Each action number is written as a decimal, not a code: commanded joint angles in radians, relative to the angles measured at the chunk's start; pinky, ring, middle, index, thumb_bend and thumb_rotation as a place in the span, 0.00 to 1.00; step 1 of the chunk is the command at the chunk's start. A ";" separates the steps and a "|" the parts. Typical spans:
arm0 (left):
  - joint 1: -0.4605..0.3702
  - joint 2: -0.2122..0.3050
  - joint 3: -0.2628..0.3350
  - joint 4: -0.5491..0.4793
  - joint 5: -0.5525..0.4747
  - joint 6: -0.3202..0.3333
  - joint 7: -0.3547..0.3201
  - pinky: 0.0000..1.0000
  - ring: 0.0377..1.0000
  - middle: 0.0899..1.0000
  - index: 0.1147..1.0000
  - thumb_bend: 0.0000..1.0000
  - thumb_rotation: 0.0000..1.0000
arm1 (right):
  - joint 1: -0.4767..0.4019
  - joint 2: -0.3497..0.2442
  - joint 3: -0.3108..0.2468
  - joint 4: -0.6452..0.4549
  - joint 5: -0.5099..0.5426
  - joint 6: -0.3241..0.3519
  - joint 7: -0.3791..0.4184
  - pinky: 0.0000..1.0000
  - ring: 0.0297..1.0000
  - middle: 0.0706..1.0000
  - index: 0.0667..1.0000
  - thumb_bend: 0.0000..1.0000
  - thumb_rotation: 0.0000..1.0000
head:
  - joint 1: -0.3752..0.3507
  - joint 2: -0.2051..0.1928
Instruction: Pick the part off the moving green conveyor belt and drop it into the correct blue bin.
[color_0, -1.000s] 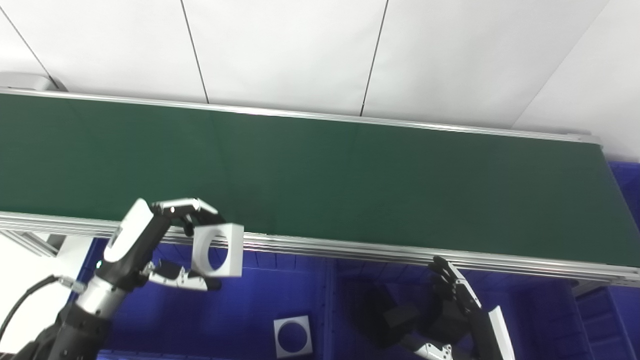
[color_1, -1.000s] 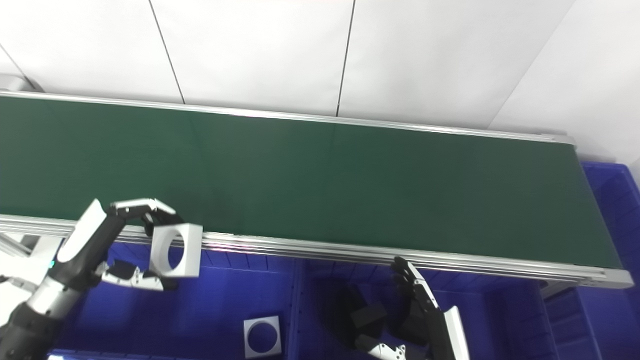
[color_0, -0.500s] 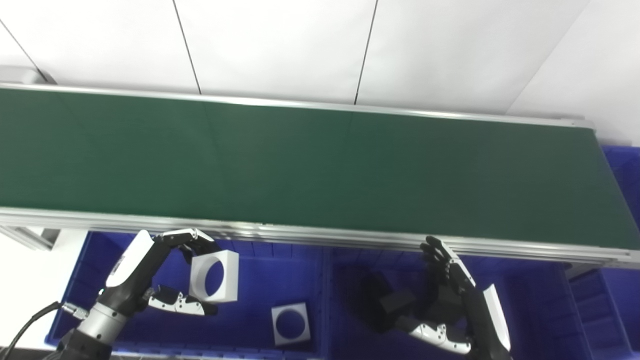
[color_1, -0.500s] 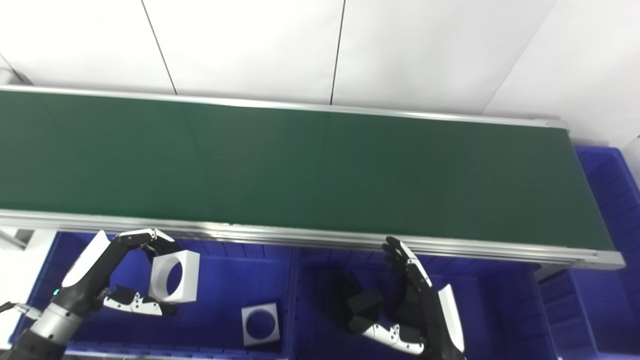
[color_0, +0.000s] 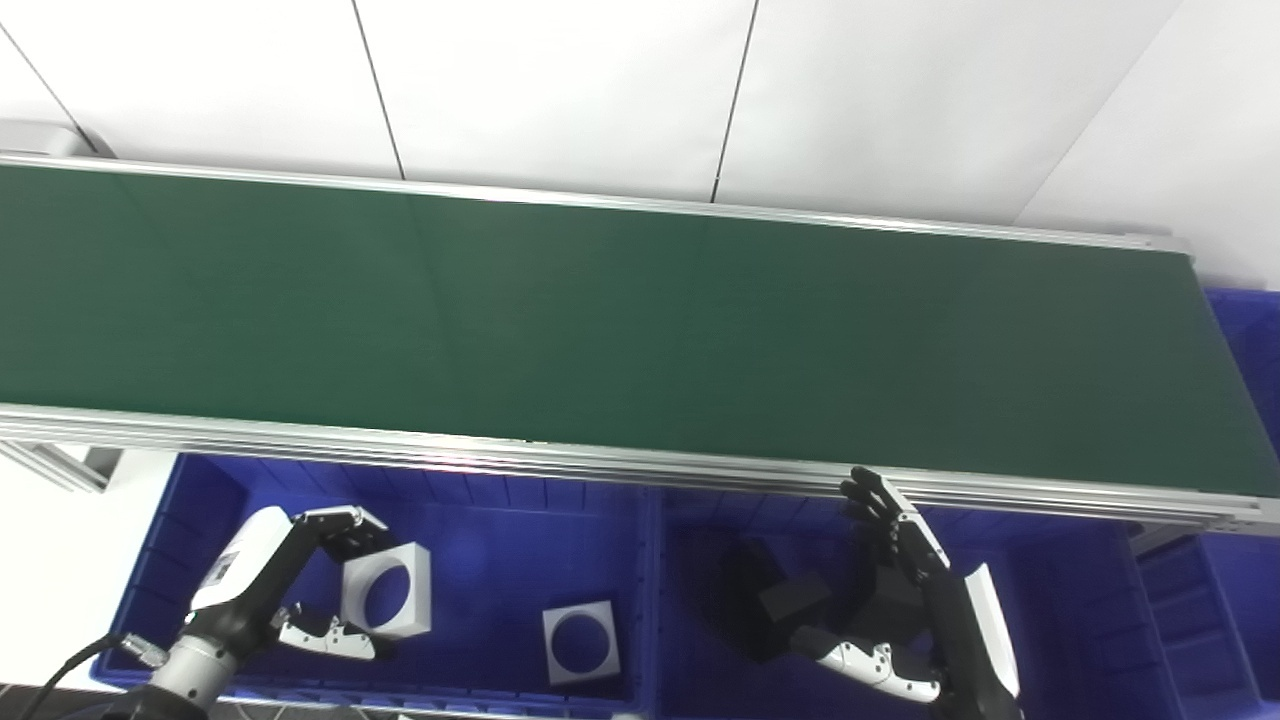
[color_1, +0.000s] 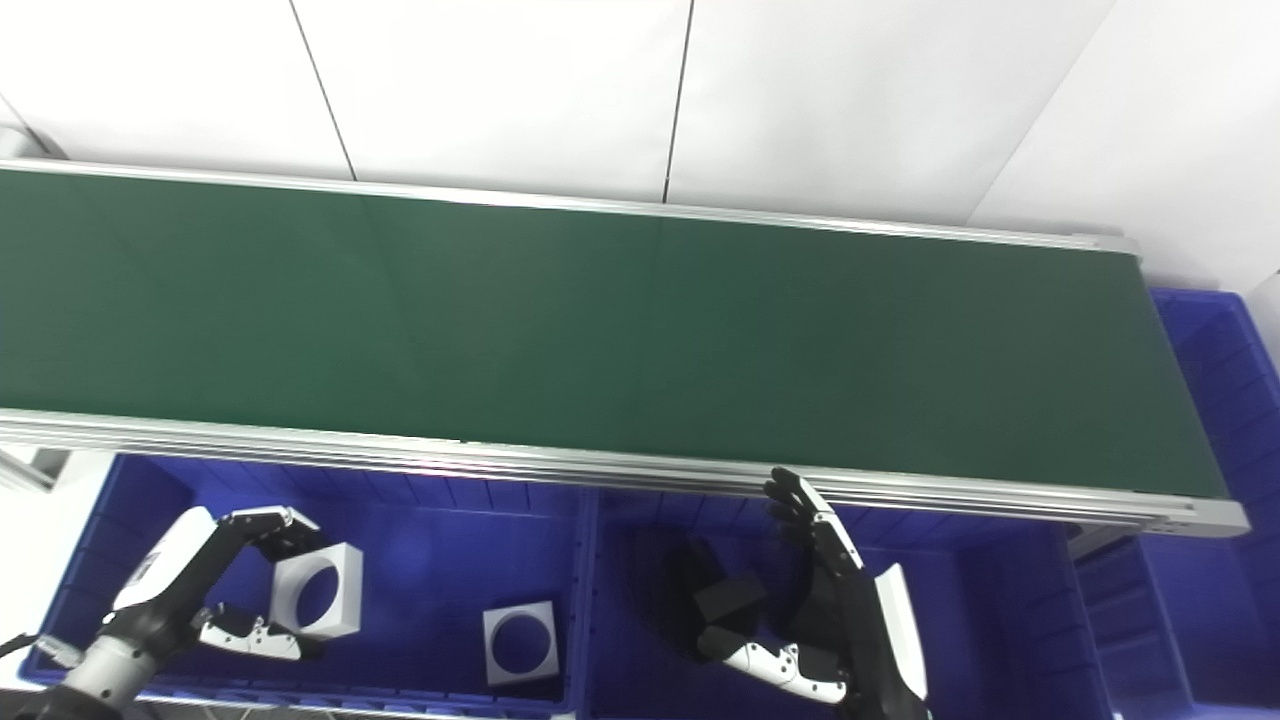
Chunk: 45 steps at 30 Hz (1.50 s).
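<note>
My left hand is shut on a white square part with a round hole, holding it low inside the left blue bin. Its fingers grip the part's top and its thumb the bottom edge. A second white part of the same shape lies on that bin's floor. My right hand is open and empty, fingers spread, over the middle blue bin, which holds black parts. The green conveyor belt carries nothing in view.
The belt's aluminium front rail runs just above the bins. Another blue bin stands at the belt's right end. A white panelled wall is behind the belt.
My left hand has carried the white part down from the belt's front rail into the left bin. The camera has tilted, showing more of the bins. My right hand has barely moved.
</note>
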 joint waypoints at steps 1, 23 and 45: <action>0.012 0.011 0.021 -0.049 -0.017 0.050 -0.038 0.68 0.75 0.76 0.69 0.65 0.00 | 0.007 0.007 -0.007 -0.042 0.008 -0.027 0.006 0.75 0.80 0.83 0.88 0.90 0.47 | 0.000 -0.001; 0.017 -0.059 -0.088 -0.326 -0.369 -0.116 -0.219 0.78 0.85 0.87 0.86 1.00 0.47 | 0.017 0.016 -0.006 -0.060 -0.001 0.021 0.064 0.77 0.81 0.84 0.90 0.90 0.47 | -0.049 -0.015; 0.015 -0.203 -0.072 -0.303 -0.468 -0.116 -0.354 0.81 0.87 0.91 0.88 1.00 0.39 | 0.026 0.033 0.003 -0.101 -0.062 0.113 0.098 0.77 0.85 0.88 0.93 0.91 0.43 | -0.104 -0.012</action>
